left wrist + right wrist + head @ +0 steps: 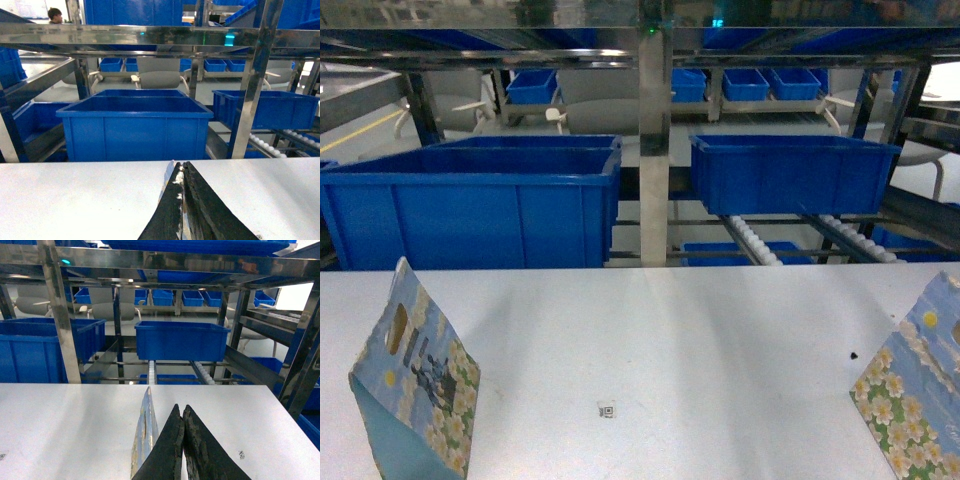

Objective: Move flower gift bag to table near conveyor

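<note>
Two flower gift bags stand on the white table (670,340). One bag (415,380) is at the near left and the other (915,400) at the near right. Both are pale blue with white flowers. Neither gripper shows in the head view. In the left wrist view my left gripper (182,164) is shut, and a thin edge of the bag (171,172) peeks out left of its fingers. In the right wrist view my right gripper (181,407) is shut, and the bag (145,432) stands edge-on just left of it. The conveyor (760,245) with white rollers runs behind the table.
Large blue bins (480,205) (790,175) sit on the racking beyond the table's far edge. A steel post (654,150) stands at the middle. A small square code mark (607,408) and a black speck (853,355) lie on the tabletop.
</note>
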Tool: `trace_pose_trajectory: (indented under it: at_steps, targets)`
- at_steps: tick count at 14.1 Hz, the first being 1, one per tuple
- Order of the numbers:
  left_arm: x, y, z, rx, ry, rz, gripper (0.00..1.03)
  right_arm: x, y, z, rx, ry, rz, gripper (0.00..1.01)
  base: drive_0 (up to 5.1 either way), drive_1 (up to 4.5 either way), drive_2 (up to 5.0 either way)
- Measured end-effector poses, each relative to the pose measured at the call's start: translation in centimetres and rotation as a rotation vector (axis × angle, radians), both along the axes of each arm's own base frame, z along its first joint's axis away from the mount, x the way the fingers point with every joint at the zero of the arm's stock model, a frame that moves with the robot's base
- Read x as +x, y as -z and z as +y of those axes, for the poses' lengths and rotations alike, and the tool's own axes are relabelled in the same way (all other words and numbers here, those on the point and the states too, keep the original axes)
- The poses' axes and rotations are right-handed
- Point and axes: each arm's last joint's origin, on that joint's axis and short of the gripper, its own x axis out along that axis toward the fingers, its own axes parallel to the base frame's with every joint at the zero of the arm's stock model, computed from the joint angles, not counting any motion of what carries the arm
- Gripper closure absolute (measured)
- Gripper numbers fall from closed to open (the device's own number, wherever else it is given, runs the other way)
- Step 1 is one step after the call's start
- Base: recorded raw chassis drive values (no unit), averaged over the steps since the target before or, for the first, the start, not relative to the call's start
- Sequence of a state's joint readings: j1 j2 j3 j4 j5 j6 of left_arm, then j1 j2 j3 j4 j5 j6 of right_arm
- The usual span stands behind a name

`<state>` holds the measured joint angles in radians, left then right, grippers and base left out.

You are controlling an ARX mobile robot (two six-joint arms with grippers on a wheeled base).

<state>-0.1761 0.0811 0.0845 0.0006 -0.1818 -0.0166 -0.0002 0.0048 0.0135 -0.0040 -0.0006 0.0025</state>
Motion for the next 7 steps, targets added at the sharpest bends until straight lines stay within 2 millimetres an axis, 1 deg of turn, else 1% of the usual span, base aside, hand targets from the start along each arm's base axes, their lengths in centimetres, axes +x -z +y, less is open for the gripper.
trace_pose_trajectory:
  at_steps: [2, 3, 5, 7]
  targets:
    - [0.0, 0.5, 0.6, 0.003, 0.020, 0.008, 1.01, 0.0, 0.0, 0.0, 0.000, 0.000, 0.000, 0.99, 0.0, 0.00, 0.0]
    - [0.0, 0.8, 1.3, 0.003, -0.024, 0.008, 1.01, 0.0, 0.0, 0.0, 0.000, 0.000, 0.000, 0.99, 0.0, 0.00, 0.0]
    - [0.0, 1.0, 1.2, 0.005, 0.009, 0.004, 1.01, 0.0, 0.0, 0.0, 0.000, 0.001, 0.000, 0.99, 0.0, 0.00, 0.0]
    - [0.0, 1.9, 1.2, 0.007, 0.010, 0.009, 1.01, 0.0, 0.0, 0.0, 0.000, 0.000, 0.000, 0.99, 0.0, 0.00, 0.0]
